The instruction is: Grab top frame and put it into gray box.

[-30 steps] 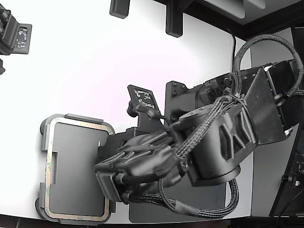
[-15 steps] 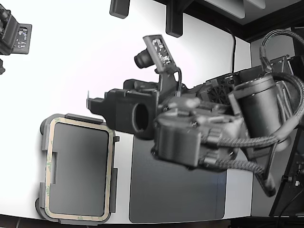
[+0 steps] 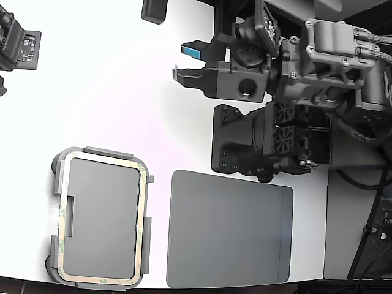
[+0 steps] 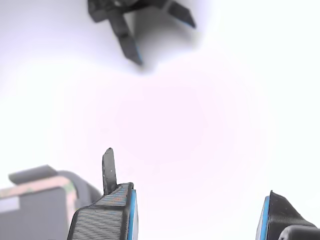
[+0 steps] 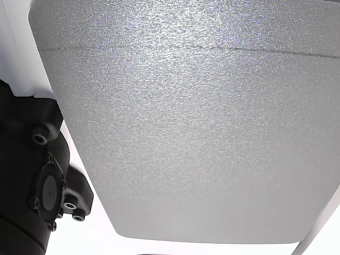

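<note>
- The top frame (image 3: 143,228) is sitting inside the gray box (image 3: 56,184) at the exterior view's lower left, its cream rim running right along the inside of the tray's raised edge. Judging by how it lies, the placing part looks done.
- Handling-wise, it looks like a thin, flat strip loop, so probably very light and a bit flexy. A pinch in the middle of a long side might bow it; nearer a corner seems safer. That's a guess from its looks.
- It sits low and snug against the tray wall, so if it needed re-seating there's little edge to get a finger under. The rim looks smooth enough to slip, too.
- The gripper (image 3: 185,61) is well apart from the tray, up near the top of the exterior view over bare white table (image 3: 110,92), pointing toward that view's left.
- Its jaws are spread wide with nothing between them. The wrist view shows both blue-padded fingertips (image 4: 131,210) apart, and a corner of the tray with the frame off to one side.
- The dark gray slab (image 3: 229,229) lies just beside the tray, untouched.
</note>
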